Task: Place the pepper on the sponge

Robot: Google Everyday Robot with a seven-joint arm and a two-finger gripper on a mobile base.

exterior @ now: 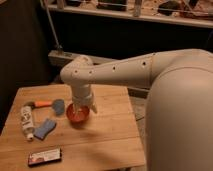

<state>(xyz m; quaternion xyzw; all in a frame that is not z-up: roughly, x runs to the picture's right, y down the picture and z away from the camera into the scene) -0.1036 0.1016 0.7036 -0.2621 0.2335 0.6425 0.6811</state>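
The pepper (43, 103) is a slim bright-orange piece lying at the table's left, just behind the white bottle. A medium-blue sponge (45, 128) lies flat in front of it, nearer the table's front. My gripper (78, 108) hangs from the white arm and points straight down over the round orange-red bowl (78, 115), to the right of both the pepper and the sponge. It holds neither of them. Its tip overlaps the bowl's rim, so whether it touches the bowl is unclear.
A white bottle (27, 121) lies on its side at the left edge of the wooden table (107, 135). A paler grey-blue roundish piece (58, 106) sits between pepper and bowl. A dark flat packet (45, 156) lies near the front edge. A railing runs behind.
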